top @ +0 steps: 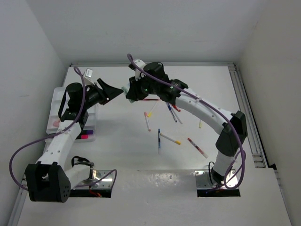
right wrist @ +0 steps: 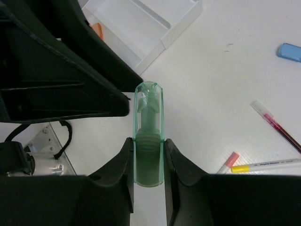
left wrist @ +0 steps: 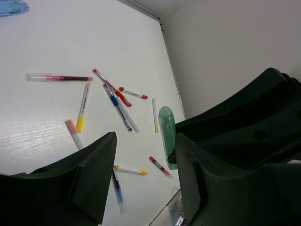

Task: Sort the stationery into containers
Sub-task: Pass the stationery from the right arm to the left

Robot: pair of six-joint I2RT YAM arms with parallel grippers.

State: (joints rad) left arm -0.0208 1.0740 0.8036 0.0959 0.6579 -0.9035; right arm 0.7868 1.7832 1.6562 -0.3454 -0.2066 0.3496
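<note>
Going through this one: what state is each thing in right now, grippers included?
right gripper: shut on the green highlighter.
green highlighter: capped, held above the table.
left gripper: open, beside the highlighter's cap end.
tray: partly filled, some compartments empty.
pens: lying loose on the table.

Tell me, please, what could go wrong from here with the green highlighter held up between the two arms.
1. The right gripper pinches only one end of the green highlighter. If it releases before the open left gripper closes, the highlighter would probably drop to the table, short of the white tray.
2. In the left wrist view the highlighter sits near one of the left fingers, off centre, so the grasp may be skewed.
</note>
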